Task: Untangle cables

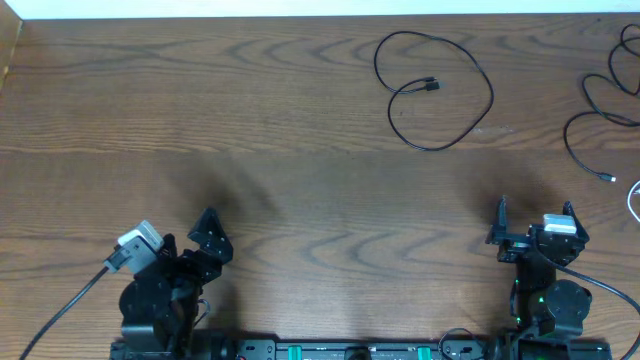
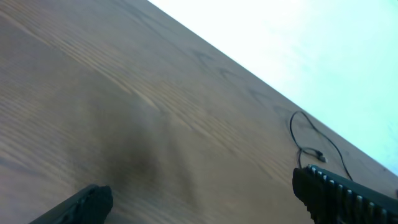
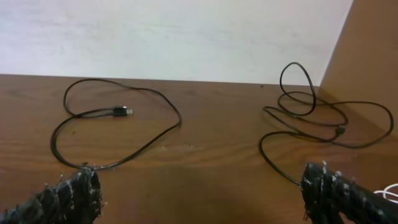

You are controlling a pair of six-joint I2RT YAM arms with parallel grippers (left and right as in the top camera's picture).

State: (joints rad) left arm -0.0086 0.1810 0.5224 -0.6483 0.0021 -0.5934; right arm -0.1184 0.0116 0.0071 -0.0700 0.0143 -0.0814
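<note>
My left gripper (image 1: 200,240) has its jaws spread wide with nothing between them, and my right gripper (image 1: 535,222) is the same, both fingers parted and empty. Both arms sit folded low at the near edge of the table (image 1: 300,160). The left one is turned slightly toward the middle and the right one points straight at the far side.

Ahead of my right gripper, well apart from it, a black cable (image 1: 430,86) lies in a loose loop with its plug end inside the loop. Further right, a second black cable (image 1: 568,135) lies in several overlapping coils near the table's right edge. A white cable (image 1: 634,200) shows just at that edge. The surface is dark wood grain, and a pale wall (image 3: 186,31) stands behind it.
</note>
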